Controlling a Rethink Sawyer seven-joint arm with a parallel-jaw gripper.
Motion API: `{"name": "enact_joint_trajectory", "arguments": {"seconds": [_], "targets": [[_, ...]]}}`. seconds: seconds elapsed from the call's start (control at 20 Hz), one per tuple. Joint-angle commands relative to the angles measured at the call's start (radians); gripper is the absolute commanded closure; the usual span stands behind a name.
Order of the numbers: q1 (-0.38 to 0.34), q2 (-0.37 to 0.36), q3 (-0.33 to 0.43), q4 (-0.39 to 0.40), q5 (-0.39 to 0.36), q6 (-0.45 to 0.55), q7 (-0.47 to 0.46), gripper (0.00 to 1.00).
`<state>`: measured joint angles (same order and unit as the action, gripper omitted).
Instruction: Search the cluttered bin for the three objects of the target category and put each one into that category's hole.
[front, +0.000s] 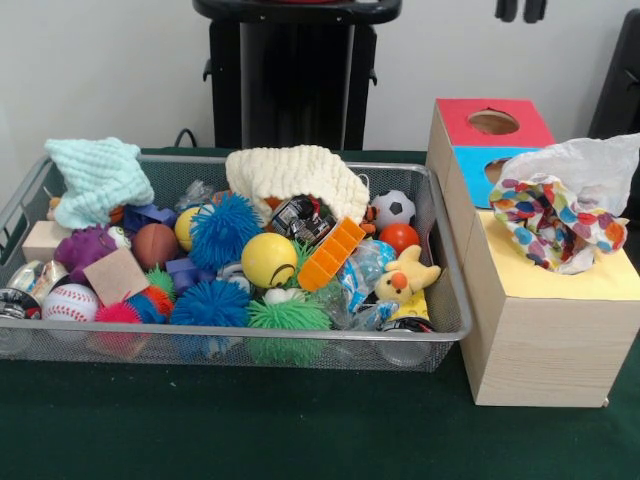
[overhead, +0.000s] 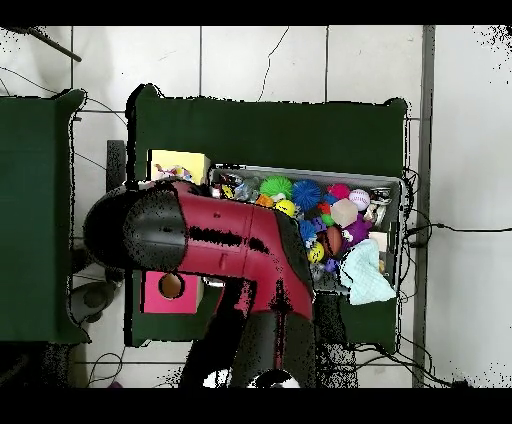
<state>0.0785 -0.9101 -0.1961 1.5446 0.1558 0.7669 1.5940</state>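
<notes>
The yellow-topped box (front: 545, 330) stands nearest, just right of the bin (front: 240, 350). A dotted bag (front: 552, 222) and a white bag (front: 590, 170) sit bunched on the yellow top, covering its hole. Behind it lie the blue-topped box (front: 480, 165) and red-topped box (front: 490, 122). The bin holds balls, spiky toys, a mint cloth (front: 97, 178) and a cream cloth (front: 297, 178). Overhead, the arm (overhead: 215, 245) reaches over the boxes; its gripper is open and empty.
</notes>
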Motion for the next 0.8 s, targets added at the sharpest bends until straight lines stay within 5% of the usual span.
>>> {"name": "enact_joint_trajectory", "arguments": {"seconds": [0.05, 0.8], "targets": [[-0.007, 0.01, 0.101, 0.113, -0.06, -0.084, 0.017, 1.0], [0.012, 0.029, 0.11, 0.116, -0.092, -0.11, 0.075, 1.0]]}}
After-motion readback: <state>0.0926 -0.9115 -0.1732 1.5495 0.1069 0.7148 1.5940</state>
